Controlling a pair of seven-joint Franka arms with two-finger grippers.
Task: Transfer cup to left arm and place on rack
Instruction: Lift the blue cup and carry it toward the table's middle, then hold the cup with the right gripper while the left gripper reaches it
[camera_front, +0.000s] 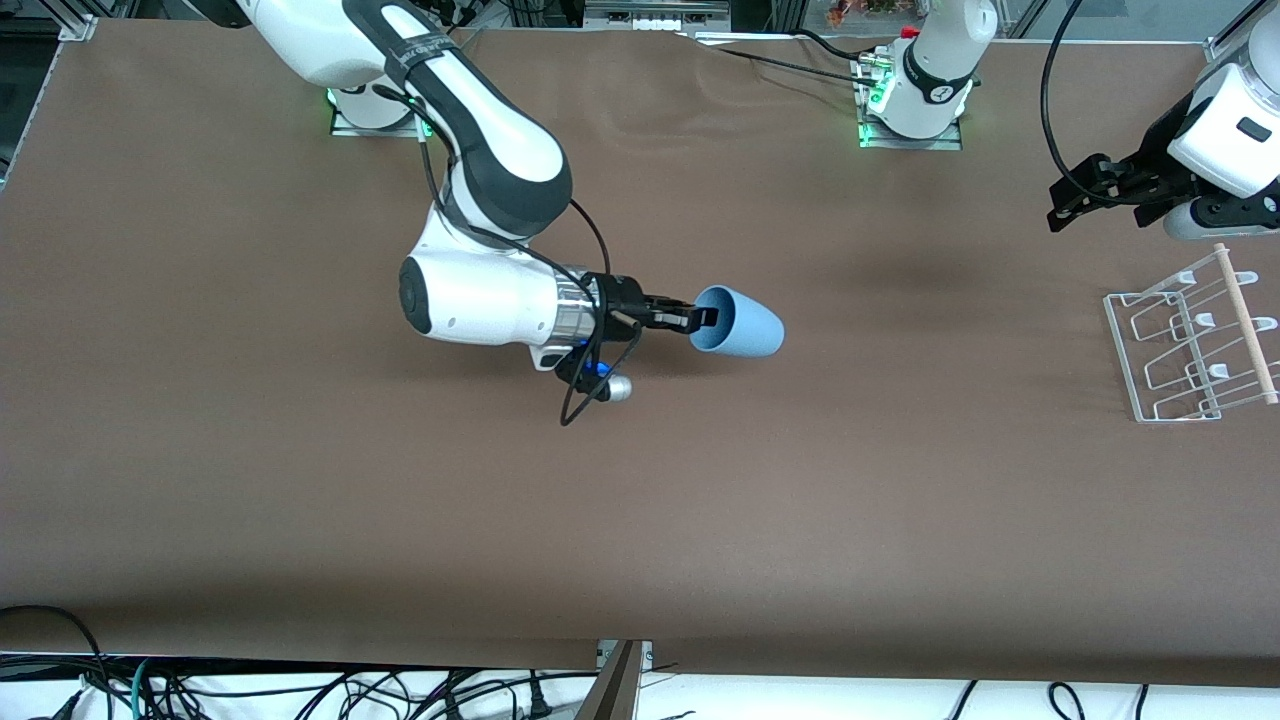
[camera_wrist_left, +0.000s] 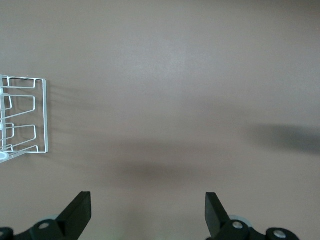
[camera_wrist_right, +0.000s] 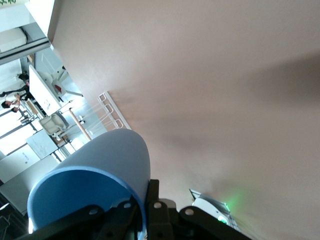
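The light-blue cup (camera_front: 740, 322) is held on its side above the middle of the table. My right gripper (camera_front: 703, 318) is shut on the cup's rim, one finger inside and one outside. In the right wrist view the cup (camera_wrist_right: 95, 180) fills the lower corner with the rim wall pinched at the gripper (camera_wrist_right: 145, 210). My left gripper (camera_front: 1085, 195) is open and empty, over the table just farther from the front camera than the white wire rack (camera_front: 1195, 345). The left wrist view shows its spread fingers (camera_wrist_left: 80, 212) and a corner of the rack (camera_wrist_left: 25, 117).
The rack has a pale wooden rod (camera_front: 1245, 325) along one edge and stands at the left arm's end of the table. The arm bases (camera_front: 910, 110) stand along the table's top edge. Cables hang below the table's front edge.
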